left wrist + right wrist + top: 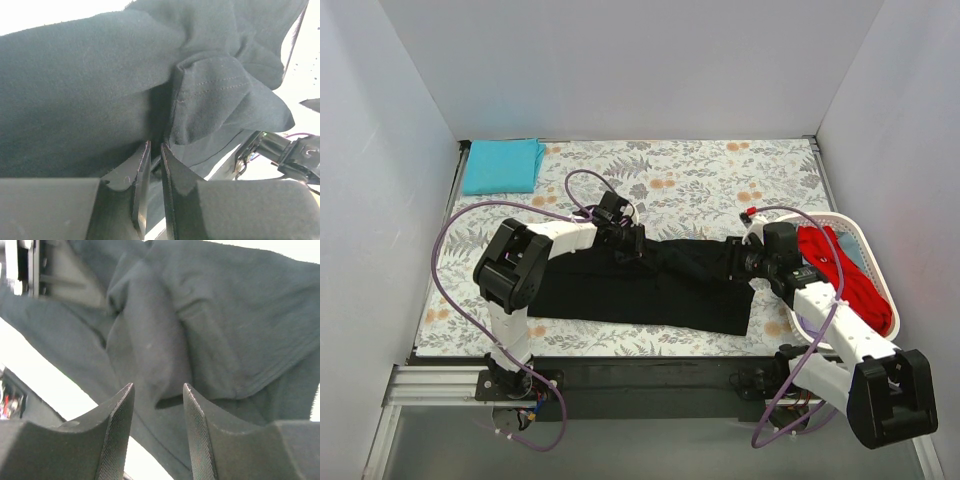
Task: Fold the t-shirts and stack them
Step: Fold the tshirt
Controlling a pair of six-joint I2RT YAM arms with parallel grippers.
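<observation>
A large black t-shirt (650,290) lies spread across the floral table, bunched along its far edge. My left gripper (632,245) is over that far edge, its jaws shut on a fold of the black t-shirt (75,90), which rises from between the tips of the left gripper (155,144). My right gripper (748,262) is at the shirt's right end. In the right wrist view the right gripper (157,385) stands open, with the black t-shirt (225,315) beyond its jaws and nothing pinched between them. A folded teal t-shirt (502,165) rests at the back left corner.
A white laundry basket (860,232) at the right edge holds a red t-shirt (845,285) and a light-blue one (857,255). White walls enclose the table on three sides. Purple cables loop over both arms.
</observation>
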